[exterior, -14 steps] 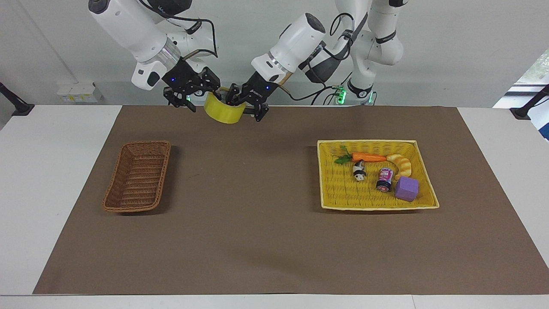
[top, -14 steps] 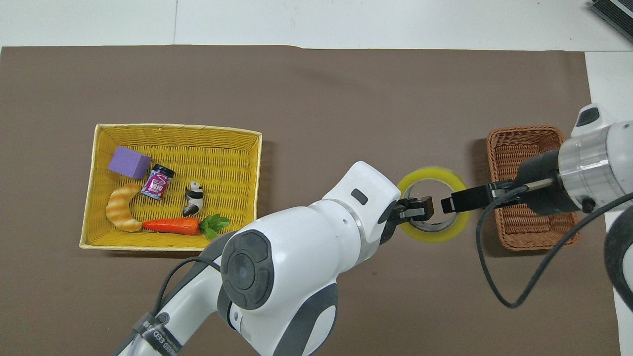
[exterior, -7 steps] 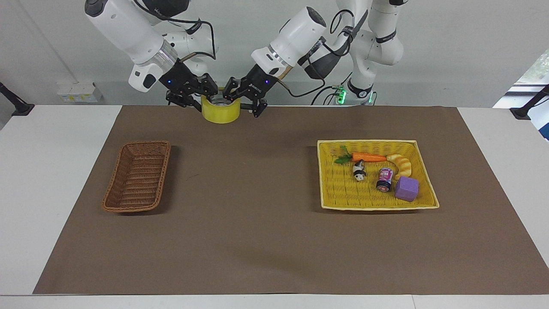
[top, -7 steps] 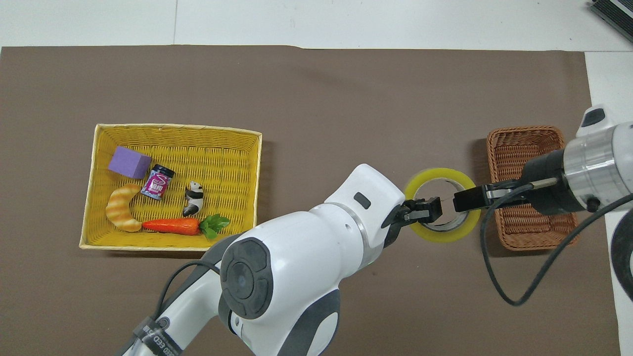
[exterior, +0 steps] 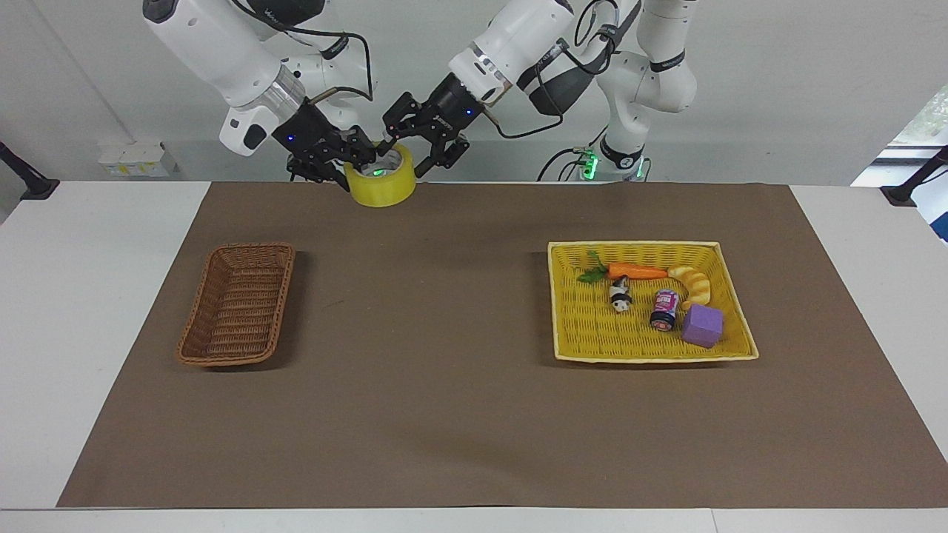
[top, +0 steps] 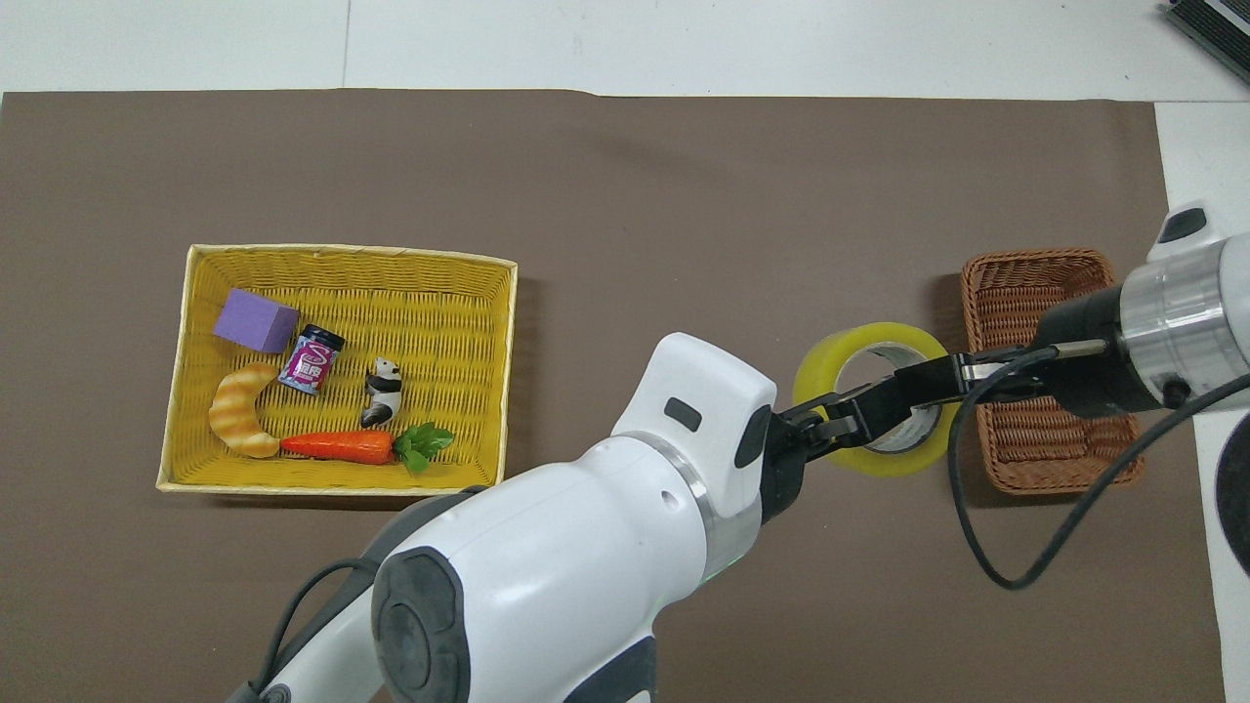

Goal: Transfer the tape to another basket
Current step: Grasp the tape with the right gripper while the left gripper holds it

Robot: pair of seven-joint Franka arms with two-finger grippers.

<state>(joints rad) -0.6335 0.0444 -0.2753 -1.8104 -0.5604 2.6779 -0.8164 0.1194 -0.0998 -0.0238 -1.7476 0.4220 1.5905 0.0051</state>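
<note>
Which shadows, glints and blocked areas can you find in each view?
Facing view: soft shadows lie on the mat beside the brown basket and the yellow tray, and a green glint shows inside the tape. Overhead view: the left arm with its white casing fills the lower foreground and hides part of the mat.
</note>
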